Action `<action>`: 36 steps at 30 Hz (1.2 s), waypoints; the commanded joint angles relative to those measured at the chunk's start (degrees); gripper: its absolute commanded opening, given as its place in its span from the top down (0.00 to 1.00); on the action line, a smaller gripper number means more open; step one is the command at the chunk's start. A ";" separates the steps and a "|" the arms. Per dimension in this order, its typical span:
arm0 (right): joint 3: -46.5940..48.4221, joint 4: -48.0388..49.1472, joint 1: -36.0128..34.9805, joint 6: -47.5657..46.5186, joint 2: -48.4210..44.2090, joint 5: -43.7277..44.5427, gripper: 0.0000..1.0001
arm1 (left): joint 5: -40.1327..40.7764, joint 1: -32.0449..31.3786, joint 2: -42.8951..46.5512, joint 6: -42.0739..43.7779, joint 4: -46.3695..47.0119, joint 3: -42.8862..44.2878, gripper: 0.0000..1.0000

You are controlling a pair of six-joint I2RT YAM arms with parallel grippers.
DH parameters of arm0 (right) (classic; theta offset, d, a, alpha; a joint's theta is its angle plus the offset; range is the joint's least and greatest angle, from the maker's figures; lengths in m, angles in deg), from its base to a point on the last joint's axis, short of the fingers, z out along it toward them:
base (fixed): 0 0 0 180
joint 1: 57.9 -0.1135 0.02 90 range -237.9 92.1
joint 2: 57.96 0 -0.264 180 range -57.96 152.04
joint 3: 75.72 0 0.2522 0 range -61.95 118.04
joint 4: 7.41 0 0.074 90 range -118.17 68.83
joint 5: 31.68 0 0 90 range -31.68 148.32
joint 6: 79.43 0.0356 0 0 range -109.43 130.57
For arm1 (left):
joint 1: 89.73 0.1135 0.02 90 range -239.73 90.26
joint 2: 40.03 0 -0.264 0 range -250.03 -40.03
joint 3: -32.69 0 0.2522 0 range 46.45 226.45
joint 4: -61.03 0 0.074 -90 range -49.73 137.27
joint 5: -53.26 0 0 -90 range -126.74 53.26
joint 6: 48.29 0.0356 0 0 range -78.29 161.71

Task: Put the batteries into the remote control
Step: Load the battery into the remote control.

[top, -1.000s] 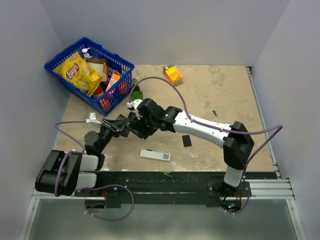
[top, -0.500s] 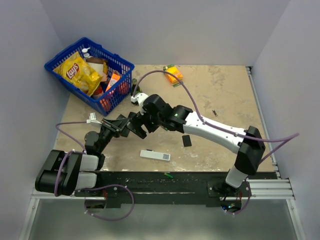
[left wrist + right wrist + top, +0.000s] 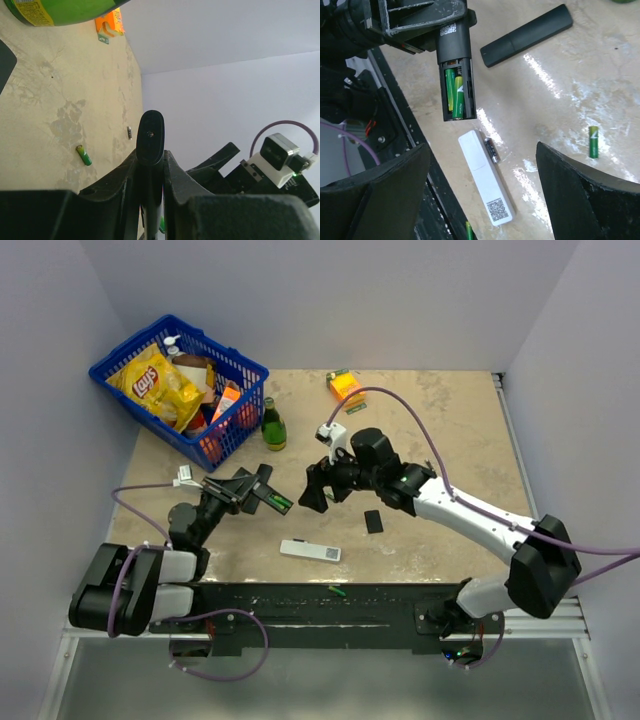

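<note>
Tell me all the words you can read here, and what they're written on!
"Lay's": on the yellow chip bag in the blue basket.
White remote: only a square code, no readable words.
Black remote control: small white label, too tiny to read.
Green bottle: print on its yellow label is blurred.
Orange box: print too blurred to read.

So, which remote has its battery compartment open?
The black remote control in the left gripper: two green batteries show in its open end. The white remote lies flat on the table.
</note>
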 commanded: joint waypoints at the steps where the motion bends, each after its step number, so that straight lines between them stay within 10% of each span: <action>1: -2.65 11.24 1.01 3.11 0.59 -8.68 0.12 | -0.62 -0.34 2.01 -1.62 35.73 -10.72 1.00; 36: -3.01 16.97 1.71 4.87 7.36 -12.02 0.34 | -1.32 -0.78 5.18 -3.12 35.73 -10.10 1.00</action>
